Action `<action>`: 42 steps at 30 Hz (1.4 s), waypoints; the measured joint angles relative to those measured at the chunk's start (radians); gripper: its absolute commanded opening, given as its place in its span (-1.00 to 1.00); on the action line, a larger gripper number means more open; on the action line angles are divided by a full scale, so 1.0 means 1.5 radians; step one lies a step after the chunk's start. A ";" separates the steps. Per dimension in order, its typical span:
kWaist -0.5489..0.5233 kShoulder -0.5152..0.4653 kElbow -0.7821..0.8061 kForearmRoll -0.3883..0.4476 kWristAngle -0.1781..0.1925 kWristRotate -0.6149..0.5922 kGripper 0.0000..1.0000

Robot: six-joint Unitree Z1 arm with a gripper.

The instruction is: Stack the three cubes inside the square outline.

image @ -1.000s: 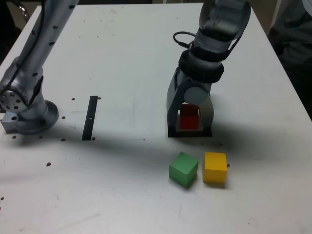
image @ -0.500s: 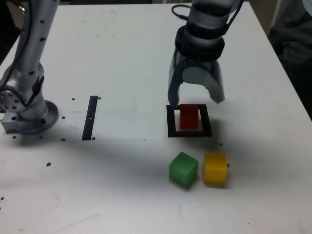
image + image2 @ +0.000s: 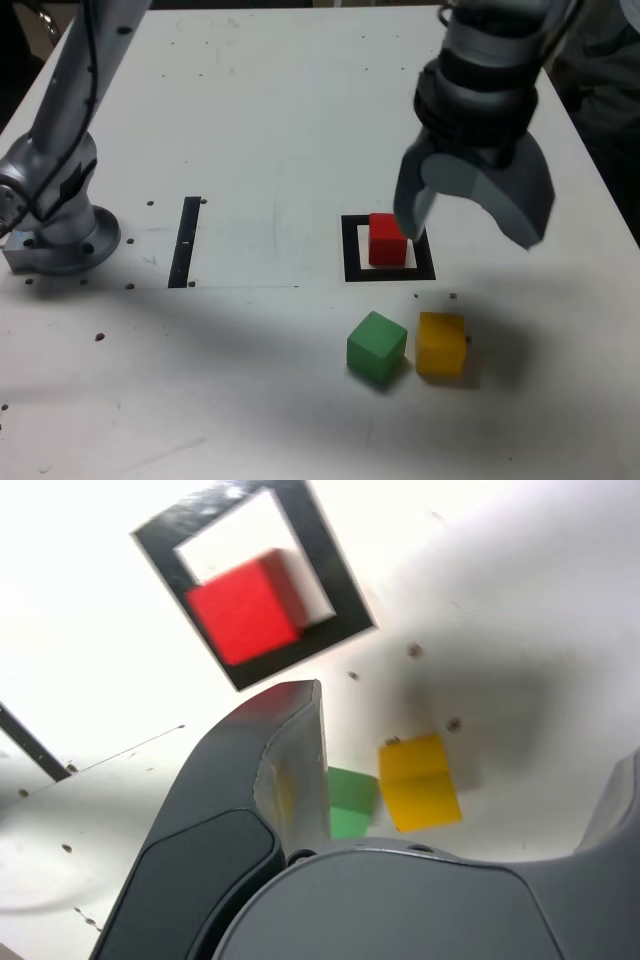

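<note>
green cube (image 3: 377,346) just beside yellow cube (image 3: 441,344), narrow gap, open table (image 3: 250,120) around

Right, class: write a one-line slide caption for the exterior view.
Open end effector hovers above the table while the red cube sits in the square outline; green cube and yellow cube wait nearby.

Arm (image 3: 60,150) bent over; gripper (image 3: 470,215) pts down, jaws wide apart, prob. empty.

Black strip (image 3: 185,241) on white table (image 3: 260,120).
</note>
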 measured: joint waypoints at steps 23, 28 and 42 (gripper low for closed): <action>-0.044 0.041 -0.004 0.001 0.048 0.250 0.97; -0.057 0.056 0.006 0.000 0.047 0.248 0.96; -0.067 0.093 0.035 -0.040 0.006 0.227 0.89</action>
